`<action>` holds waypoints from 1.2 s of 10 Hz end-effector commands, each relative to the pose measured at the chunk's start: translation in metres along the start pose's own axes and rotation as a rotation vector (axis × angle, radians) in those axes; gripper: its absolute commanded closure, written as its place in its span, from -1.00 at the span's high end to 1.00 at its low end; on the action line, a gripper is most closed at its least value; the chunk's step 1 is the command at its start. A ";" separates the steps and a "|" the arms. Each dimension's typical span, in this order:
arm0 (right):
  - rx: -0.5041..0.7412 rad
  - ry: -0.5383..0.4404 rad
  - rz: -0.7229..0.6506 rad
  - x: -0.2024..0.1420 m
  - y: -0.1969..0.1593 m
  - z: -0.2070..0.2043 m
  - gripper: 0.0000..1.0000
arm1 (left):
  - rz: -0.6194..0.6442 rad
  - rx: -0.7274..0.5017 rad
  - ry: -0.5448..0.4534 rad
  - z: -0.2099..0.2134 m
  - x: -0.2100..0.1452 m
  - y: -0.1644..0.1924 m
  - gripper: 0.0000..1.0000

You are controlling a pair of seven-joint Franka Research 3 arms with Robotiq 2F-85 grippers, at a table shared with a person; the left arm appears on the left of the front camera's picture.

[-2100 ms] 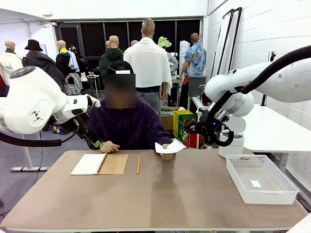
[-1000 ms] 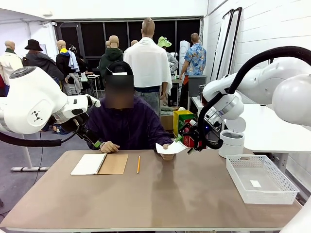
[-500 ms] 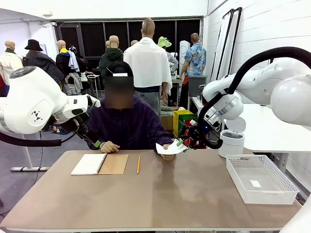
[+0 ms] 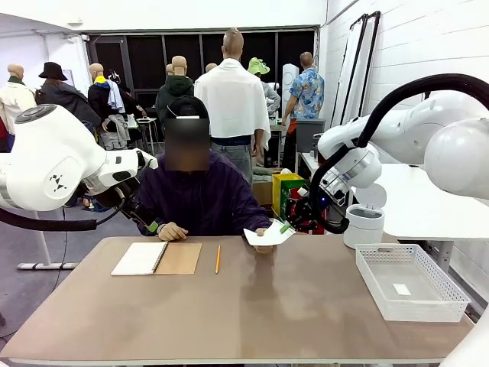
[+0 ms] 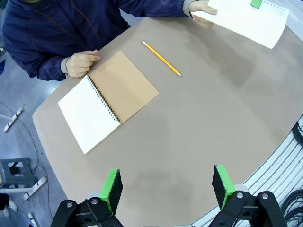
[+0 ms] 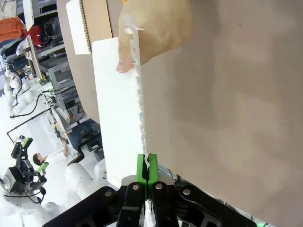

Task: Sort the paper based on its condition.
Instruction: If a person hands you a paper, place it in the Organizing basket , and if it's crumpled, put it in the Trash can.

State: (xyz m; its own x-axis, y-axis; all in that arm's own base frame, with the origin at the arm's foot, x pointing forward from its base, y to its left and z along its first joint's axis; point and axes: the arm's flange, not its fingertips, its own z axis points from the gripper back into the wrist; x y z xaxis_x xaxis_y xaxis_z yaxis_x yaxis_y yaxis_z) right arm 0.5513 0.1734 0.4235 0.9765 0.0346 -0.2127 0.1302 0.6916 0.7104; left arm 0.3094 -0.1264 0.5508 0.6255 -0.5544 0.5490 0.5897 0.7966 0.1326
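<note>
My right gripper (image 4: 285, 226) has its green pads pressed together on one corner of the thin white sheet of paper (image 4: 267, 235). In the right wrist view the pads (image 6: 142, 166) meet with the sheet's ragged, hole-torn edge (image 6: 138, 94) clamped between them. At the sheet's other end, toward twelve o'clock in that view, the person's hand (image 6: 156, 28) pinches it too. Seen from the front, the sheet hangs just above the brown round-cornered table (image 4: 290, 306) at about one o'clock from the table's middle.

My left gripper (image 5: 168, 182) hangs above the table with its fingers spread wide and nothing between them. Under it lie the open spiral-bound notebook with the brown card cover (image 5: 109, 99) at ten o'clock and the yellow pencil (image 5: 161, 58) at twelve. The white plastic mesh basket (image 4: 367, 275) sits at three o'clock on the table.
</note>
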 end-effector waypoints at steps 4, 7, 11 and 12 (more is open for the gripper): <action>0.041 0.018 0.054 -0.006 0.010 0.010 -1.00 | 0.003 -0.001 0.003 0.000 -0.001 0.001 1.00; -0.083 -0.082 0.166 -0.047 0.019 0.055 -1.00 | 0.003 -0.001 0.003 0.000 -0.001 0.001 1.00; -0.321 -0.284 0.146 -0.108 -0.026 0.114 -1.00 | 0.003 -0.001 0.003 0.000 -0.001 0.001 1.00; -0.350 -0.330 0.112 -0.114 -0.042 0.127 -1.00 | 0.003 -0.001 0.003 0.000 -0.001 0.001 1.00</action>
State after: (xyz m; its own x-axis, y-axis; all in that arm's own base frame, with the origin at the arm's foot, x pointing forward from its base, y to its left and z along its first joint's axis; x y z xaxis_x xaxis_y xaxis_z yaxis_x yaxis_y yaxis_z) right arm 0.4662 0.0565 0.5165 0.9960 -0.0052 0.0889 -0.0378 0.8795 0.4744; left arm 0.3094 -0.1263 0.5508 0.6255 -0.5543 0.5490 0.5894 0.7968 0.1330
